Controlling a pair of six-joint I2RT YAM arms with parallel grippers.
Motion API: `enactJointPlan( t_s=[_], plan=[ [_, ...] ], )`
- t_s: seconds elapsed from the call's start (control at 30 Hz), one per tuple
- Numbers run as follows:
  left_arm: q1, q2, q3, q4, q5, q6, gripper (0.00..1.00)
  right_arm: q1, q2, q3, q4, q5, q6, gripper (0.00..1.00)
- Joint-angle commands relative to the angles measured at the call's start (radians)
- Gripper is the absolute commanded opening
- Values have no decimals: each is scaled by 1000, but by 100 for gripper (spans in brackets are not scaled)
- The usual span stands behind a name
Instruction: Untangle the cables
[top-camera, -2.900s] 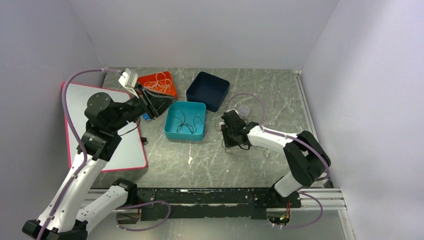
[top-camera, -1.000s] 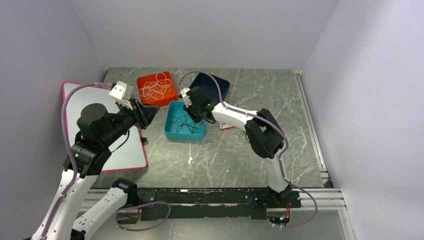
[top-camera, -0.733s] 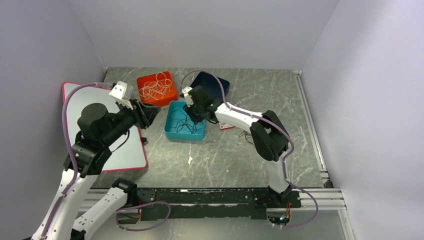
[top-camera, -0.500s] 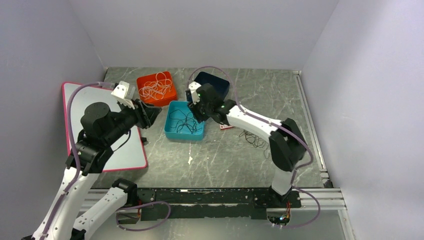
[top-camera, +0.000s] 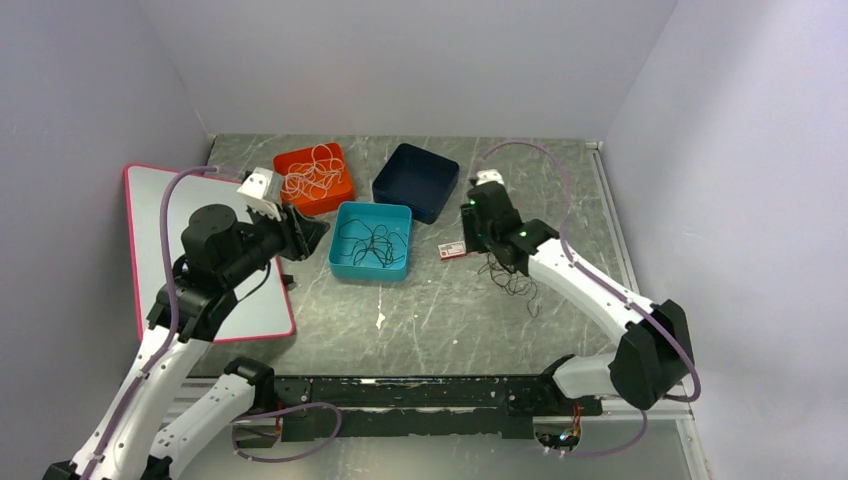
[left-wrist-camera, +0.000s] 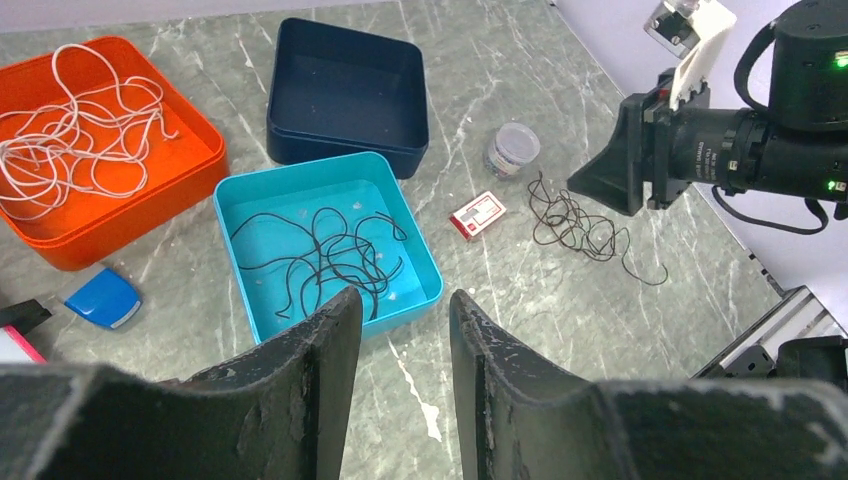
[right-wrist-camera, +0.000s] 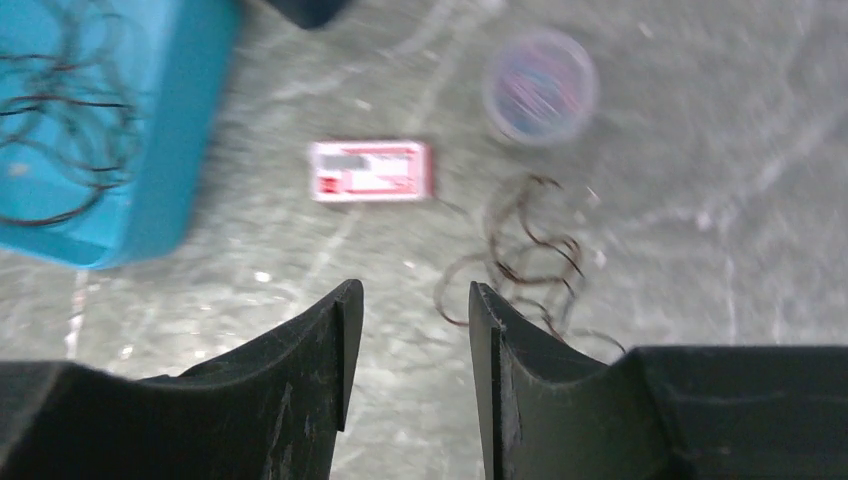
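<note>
Grey tabletop (top-camera: 450, 330), left of centre: teal tray (top-camera: 368, 273) keeping sorted black cables (top-camera: 370, 240) apart. Empty, part open: left claw (left-wrist-camera: 402, 297), right claw (right-wrist-camera: 412, 290), latter pointing at leftover tangle (right-wrist-camera: 525, 245).

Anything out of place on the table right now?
Yes: a tangle of dark cable lies loose on the table beside the red card, outside the teal tray that holds the other dark cables.
</note>
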Motion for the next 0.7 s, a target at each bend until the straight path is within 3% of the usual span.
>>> enactJointPlan(
  t_s=[0.0,0.67],
  plan=[
    [7,9,3,50,35,-10,43,-80,-52,-79,-87,51,104,47],
    [6,23,15,62,52,-32,42,-203,287,-20,128,-22,14,40]
  ],
)
